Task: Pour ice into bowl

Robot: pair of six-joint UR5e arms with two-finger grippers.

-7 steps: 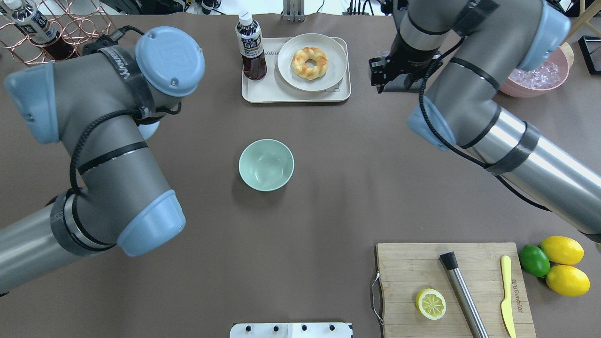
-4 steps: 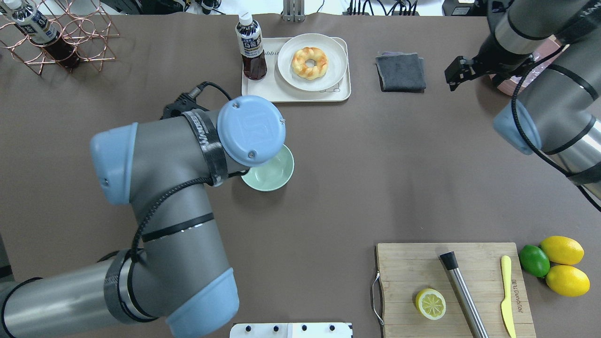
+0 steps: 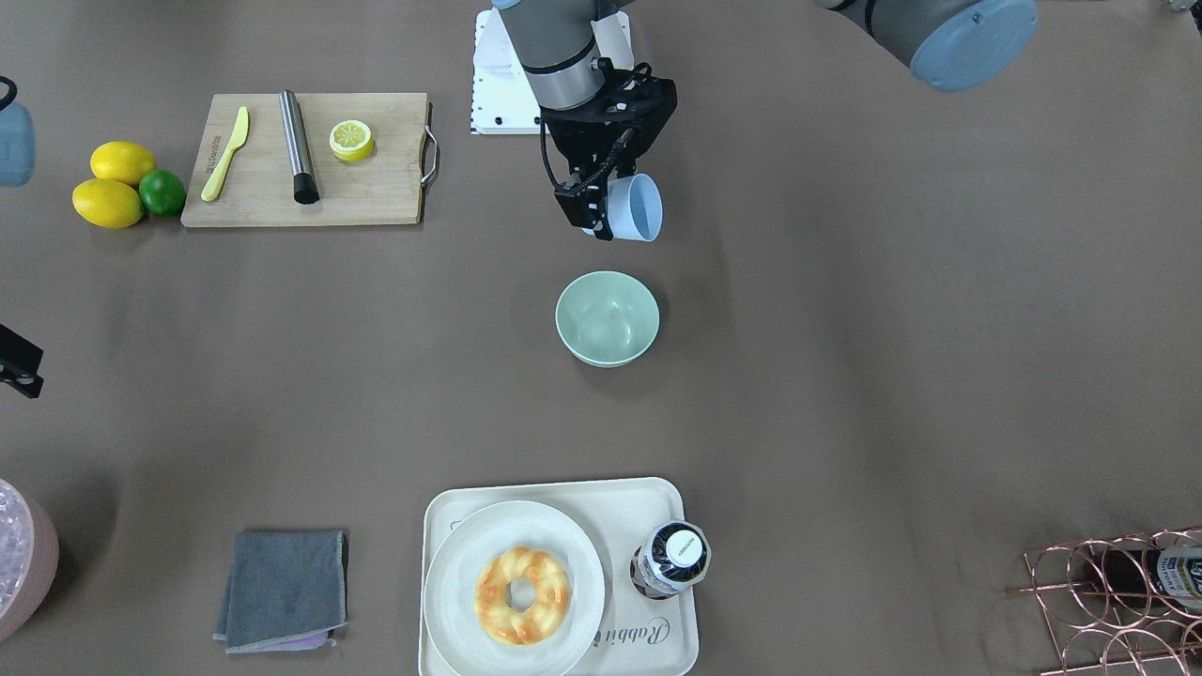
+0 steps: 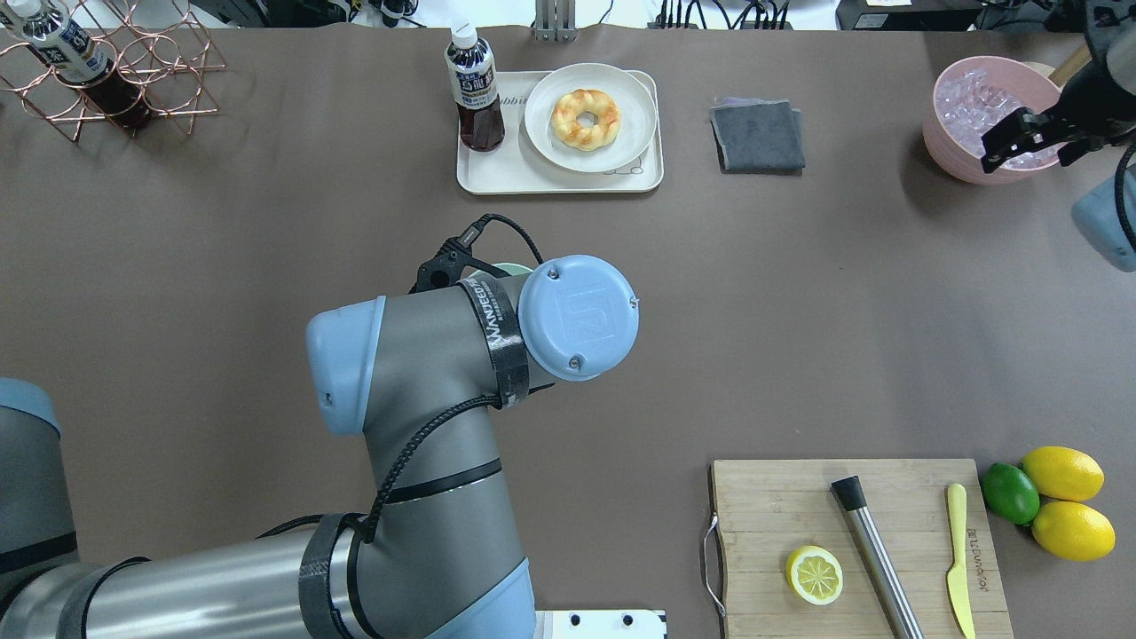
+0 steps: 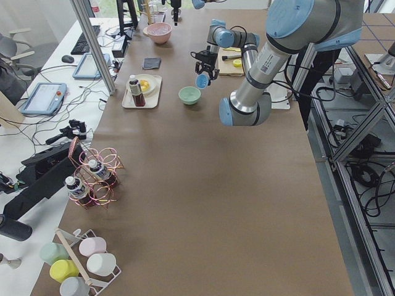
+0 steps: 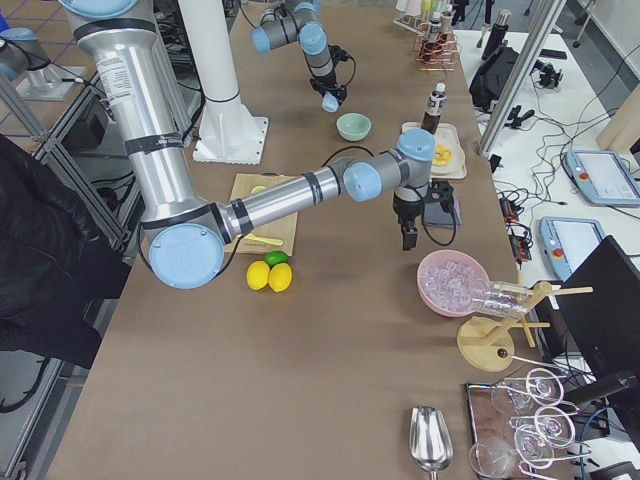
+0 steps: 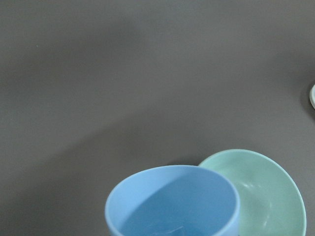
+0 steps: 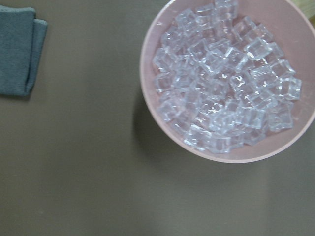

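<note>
The pale mint-green bowl (image 3: 608, 317) stands upright mid-table; in the overhead view my left arm hides all but a sliver (image 4: 510, 265) of it. My left gripper (image 3: 601, 214) is shut on a pale blue cup (image 3: 634, 208), held tilted above the table just robot-side of the bowl. In the left wrist view the cup (image 7: 172, 201) overlaps the bowl's (image 7: 266, 191) near rim. Something faint and glassy shows low inside the cup; I cannot tell whether it is the ice. My right gripper (image 4: 1021, 146) hovers just robot-side of the pink tub; its jaws are wide open.
The pink tub (image 4: 934, 133) heaped with clear pieces sits far right. A tray (image 4: 479, 177) holds a bottle and a doughnut plate, beside a grey cloth (image 4: 757, 135). A cutting board (image 4: 772, 506) carries a lemon half, rod and knife; lemons (image 4: 1062, 472) lie beside it. A copper rack (image 4: 133, 53) stands far left.
My left arm has swung right across the table and now covers the bowl. My right arm has moved right, off the grey cloth, to just robot-side of the pink tub.
</note>
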